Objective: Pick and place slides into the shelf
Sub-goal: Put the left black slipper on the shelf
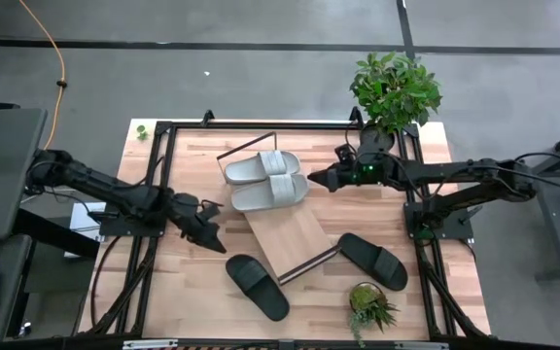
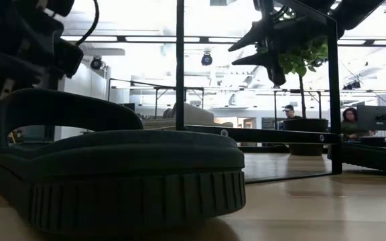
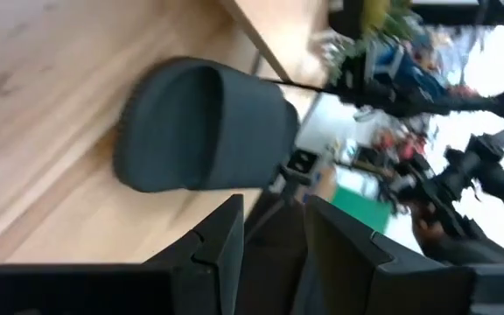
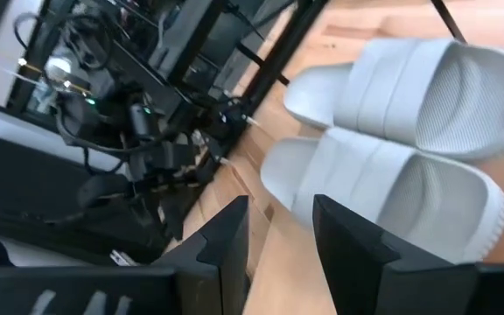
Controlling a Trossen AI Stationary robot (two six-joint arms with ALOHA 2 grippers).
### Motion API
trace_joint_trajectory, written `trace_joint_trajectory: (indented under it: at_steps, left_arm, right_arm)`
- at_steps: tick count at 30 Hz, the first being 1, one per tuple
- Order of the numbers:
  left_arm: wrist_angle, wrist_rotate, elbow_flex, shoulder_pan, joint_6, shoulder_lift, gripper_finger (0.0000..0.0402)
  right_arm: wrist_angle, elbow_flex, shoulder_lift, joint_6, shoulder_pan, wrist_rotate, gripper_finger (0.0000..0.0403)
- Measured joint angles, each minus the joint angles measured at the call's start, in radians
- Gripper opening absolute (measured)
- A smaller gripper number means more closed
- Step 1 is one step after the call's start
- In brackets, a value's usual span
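Two grey slides (image 1: pixel 266 180), two black slides (image 1: pixel 258 286)

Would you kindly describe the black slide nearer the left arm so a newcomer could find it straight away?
Start at the shelf, the long light-wood board lying slantwise mid-table. Off its lower end, on the left gripper side, lies a black slide on the bare tabletop. The other black slide lies nearer the small potted plant.

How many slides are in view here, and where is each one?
4. Two light grey slides lie side by side on the shelf. One black slide lies on the tabletop off the shelf's near end, the other black slide to its right. None seems hidden.
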Motion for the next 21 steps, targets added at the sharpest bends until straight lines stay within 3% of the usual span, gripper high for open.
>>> trace_joint_trajectory:
  at_steps: [6,9,12,16,21]
  left_arm:
    - [0.012,-0.182,0.000,-0.077,-0.040,0.000,0.0113]
    - [0.007,-0.224,0.000,-0.092,0.063,0.002,0.0113]
    - [0.008,-0.239,0.000,-0.096,0.171,0.003,0.0113]
    - [0.013,-0.253,0.000,-0.095,0.192,0.004,0.0113]
    - [0.013,-0.164,0.000,-0.095,0.232,0.075,0.0113]
  right_arm:
    - [-0.028,0.000,0.000,-0.003,0.022,-0.015,0.0119]
    - [-0.027,0.000,0.000,-0.005,0.029,-0.030,0.0119]
    - [-0.026,0.000,0.000,-0.011,0.030,-0.072,0.0119]
    - [-0.025,0.000,0.000,-0.020,0.030,-0.128,0.0119]
    - [-0.025,0.000,0.000,-0.048,0.037,-0.142,0.0119]
